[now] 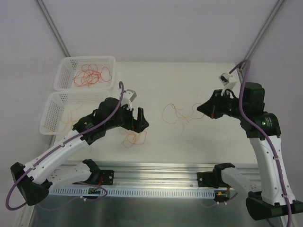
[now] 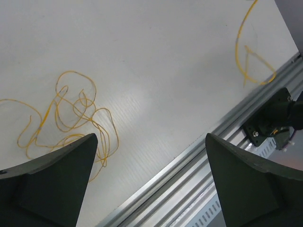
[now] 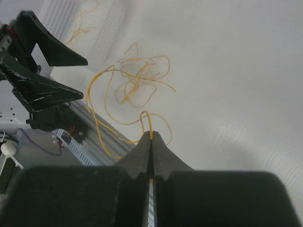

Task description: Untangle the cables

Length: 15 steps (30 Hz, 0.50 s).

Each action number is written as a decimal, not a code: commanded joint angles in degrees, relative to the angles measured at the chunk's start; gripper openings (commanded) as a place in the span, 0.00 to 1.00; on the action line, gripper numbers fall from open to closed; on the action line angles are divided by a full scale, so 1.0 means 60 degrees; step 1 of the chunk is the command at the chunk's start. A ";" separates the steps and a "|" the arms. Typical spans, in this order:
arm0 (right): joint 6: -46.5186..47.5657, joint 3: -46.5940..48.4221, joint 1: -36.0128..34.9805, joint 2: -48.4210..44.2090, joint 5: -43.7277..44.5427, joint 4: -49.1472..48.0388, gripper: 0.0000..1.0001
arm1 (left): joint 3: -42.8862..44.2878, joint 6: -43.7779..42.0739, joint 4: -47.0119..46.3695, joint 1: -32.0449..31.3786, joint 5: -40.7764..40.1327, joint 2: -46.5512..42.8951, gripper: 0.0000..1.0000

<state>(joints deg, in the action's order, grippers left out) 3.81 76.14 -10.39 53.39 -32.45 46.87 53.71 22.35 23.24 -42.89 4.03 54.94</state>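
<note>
Bright, even and soft from overhead on the white table, with only faint, diffuse shadow beneath the arms in the top view. Mild glare mid-table in the left wrist view; sharp on the yellow-orange cables, soft and dark on the near fingers of the left gripper. Hazier in the right wrist view: washed out toward the upper right, blurred on the basket, badly out of focus on the right gripper along the bottom edge.

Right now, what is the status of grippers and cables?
Left gripper open, empty, over loose yellow tangle. Right gripper shut on yellow strand. Nothing blocks either.
</note>
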 commanded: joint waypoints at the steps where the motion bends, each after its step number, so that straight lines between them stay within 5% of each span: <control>1: 0.0565 -0.0180 -0.0552 0.0111 -0.0524 -0.0004 0.01 | 0.0626 -0.1685 -0.0168 -0.0438 0.0719 -0.0206 0.99; 15: 0.0361 -0.0517 -0.2881 0.0375 -0.0774 -0.0648 0.01 | 0.1403 -0.4705 -0.1662 -0.2298 0.1555 0.0276 0.99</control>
<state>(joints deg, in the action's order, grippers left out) 6.02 73.14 -25.85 55.46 -35.27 46.28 59.29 0.01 17.19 -54.92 11.42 55.31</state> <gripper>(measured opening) 0.013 0.992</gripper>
